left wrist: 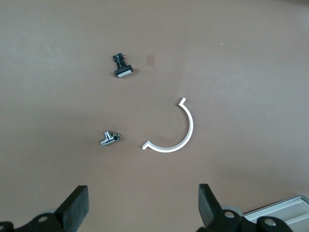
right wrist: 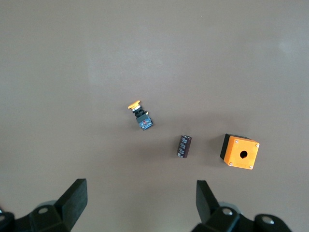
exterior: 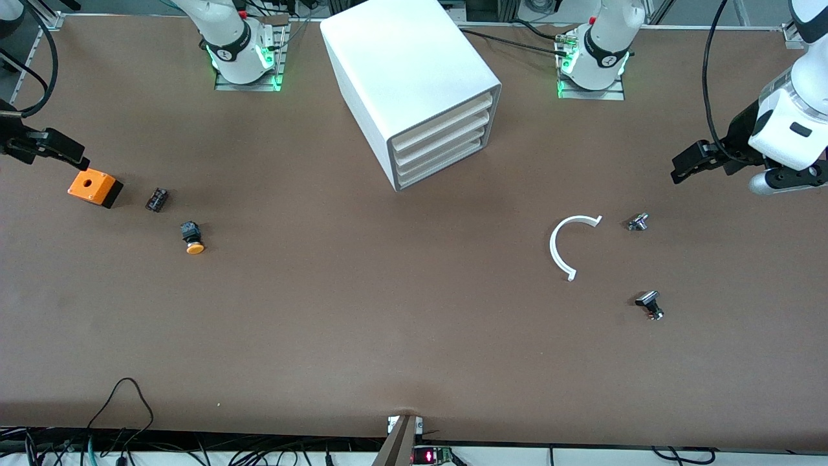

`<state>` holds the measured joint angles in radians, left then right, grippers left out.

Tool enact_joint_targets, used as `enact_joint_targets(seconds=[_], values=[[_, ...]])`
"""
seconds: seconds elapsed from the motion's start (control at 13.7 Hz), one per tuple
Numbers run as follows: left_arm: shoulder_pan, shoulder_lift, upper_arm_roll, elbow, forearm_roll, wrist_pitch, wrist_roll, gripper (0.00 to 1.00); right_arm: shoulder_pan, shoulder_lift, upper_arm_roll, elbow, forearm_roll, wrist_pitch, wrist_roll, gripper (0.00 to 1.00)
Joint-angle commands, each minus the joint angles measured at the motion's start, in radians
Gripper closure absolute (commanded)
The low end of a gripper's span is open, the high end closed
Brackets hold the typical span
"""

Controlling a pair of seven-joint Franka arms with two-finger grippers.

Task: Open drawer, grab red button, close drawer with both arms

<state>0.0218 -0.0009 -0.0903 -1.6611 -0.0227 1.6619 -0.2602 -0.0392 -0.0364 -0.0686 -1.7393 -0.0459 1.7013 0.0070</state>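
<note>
The white cabinet (exterior: 414,71) stands at the back middle of the table. Its four white tray drawers (exterior: 445,138) are alike and all shut. The red-capped button is not in view. My left gripper (exterior: 687,166) hangs open and empty over the table at the left arm's end; its wrist view (left wrist: 143,203) shows only bare table between the fingers. My right gripper (exterior: 61,150) hangs open and empty at the right arm's end, high over the table beside the orange box (exterior: 95,188); its wrist view (right wrist: 140,198) shows bare table between the fingers.
An orange-capped button (exterior: 193,237), (right wrist: 140,117) and a small black cylinder (exterior: 156,199) lie near the orange box (right wrist: 240,151). A white half-ring (exterior: 568,246), (left wrist: 173,134), a small metal part (exterior: 638,222) and a black switch (exterior: 649,304) lie toward the left arm's end.
</note>
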Motion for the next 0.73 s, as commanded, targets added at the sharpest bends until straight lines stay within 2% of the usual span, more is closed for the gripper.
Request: enact_joint_targets(seconds=[0.0, 0.36, 0.66], values=[[0.003, -0.002, -0.003, 0.007, -0.006, -0.016, 0.019, 0.0, -0.007, 0.004, 0.007, 0.018, -0.006, 0.0, -0.002, 0.0], [-0.005, -0.001, -0.003, 0.009, -0.019, -0.014, 0.018, 0.0, -0.015, 0.026, 0.004, 0.035, 0.008, -0.002, 0.016, 0.0], [-0.02, 0.024, -0.003, 0.057, -0.019, -0.025, 0.018, 0.0, -0.011, 0.035, 0.006, 0.037, 0.005, -0.002, 0.013, 0.0]])
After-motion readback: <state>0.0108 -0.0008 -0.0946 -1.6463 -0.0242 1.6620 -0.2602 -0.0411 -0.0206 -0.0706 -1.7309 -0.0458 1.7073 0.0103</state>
